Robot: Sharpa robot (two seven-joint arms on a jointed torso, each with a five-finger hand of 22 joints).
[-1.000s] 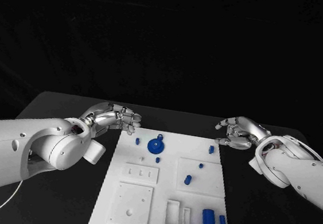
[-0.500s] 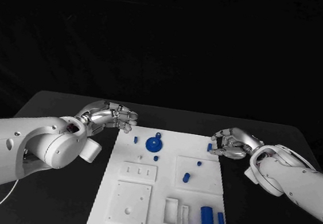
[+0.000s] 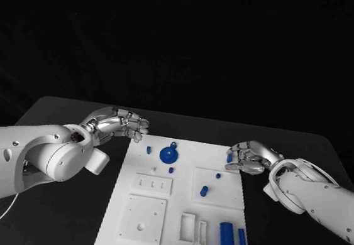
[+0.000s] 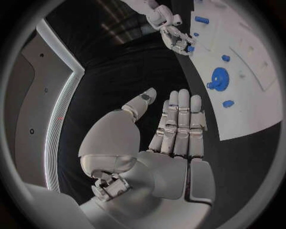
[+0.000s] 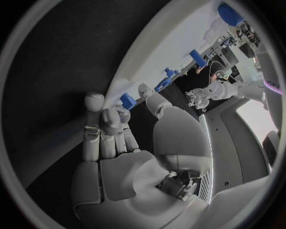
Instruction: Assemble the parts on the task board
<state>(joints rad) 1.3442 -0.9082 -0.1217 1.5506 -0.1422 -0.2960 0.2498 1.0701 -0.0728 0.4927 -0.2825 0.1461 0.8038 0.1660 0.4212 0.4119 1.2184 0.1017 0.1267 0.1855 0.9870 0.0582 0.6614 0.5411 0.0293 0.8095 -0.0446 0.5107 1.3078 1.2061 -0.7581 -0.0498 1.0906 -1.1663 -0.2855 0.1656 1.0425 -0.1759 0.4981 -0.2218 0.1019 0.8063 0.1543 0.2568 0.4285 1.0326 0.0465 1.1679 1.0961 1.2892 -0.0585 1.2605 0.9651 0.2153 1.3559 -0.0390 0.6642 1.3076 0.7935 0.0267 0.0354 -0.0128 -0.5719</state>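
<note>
The white task board (image 3: 143, 244) lies in the middle of the table. On its far part lie a blue gear (image 3: 169, 154) and several small blue pegs, and two blue cylinders (image 3: 232, 237) lie near the right edge. My right hand (image 3: 250, 156) is at the board's far right corner, thumb and fingertips open around a small blue peg (image 3: 229, 158) (image 5: 127, 100) that stands on the board. My left hand (image 3: 122, 123) hovers beside the far left corner, fingers straight (image 4: 178, 124) and holding nothing. The gear (image 4: 219, 78) lies ahead of it.
Raised white blocks with slots and holes (image 3: 144, 219) take up the board's near half. Bare black table (image 3: 51, 216) flanks the board on both sides. Both white forearms reach in over the table's side areas.
My right hand has moved in from beside the board to the peg at the far right corner. The left hand has barely moved. The camera view has shifted slightly.
</note>
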